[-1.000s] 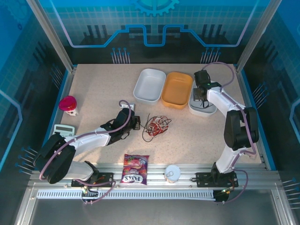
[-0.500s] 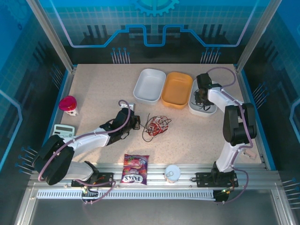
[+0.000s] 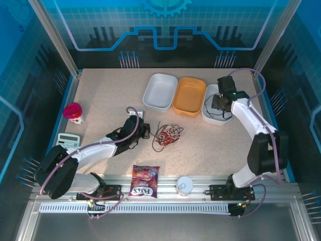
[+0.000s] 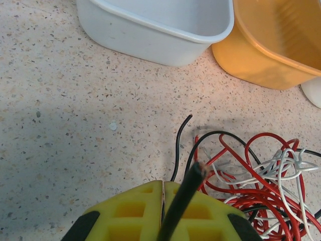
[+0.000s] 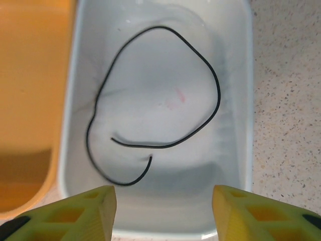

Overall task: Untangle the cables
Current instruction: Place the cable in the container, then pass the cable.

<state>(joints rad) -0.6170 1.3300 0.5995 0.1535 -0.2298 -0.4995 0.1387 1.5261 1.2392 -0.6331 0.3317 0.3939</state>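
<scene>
far: white bin (image 3: 160, 91), orange bin (image 3: 189, 96), white tub (image 5: 233, 75) are lined up | left: red pot (image 3: 73, 111), calculator (image 3: 67, 139) are placed | near: snack bag (image 3: 144, 181), white cup (image 3: 184, 186) are laid

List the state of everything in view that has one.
left gripper: shut on black strand
right gripper: open, above small white bin
black cable: loose, coiled in small white bin
cable bundle: tangled, on table
white tray: empty
orange tray: empty
</scene>
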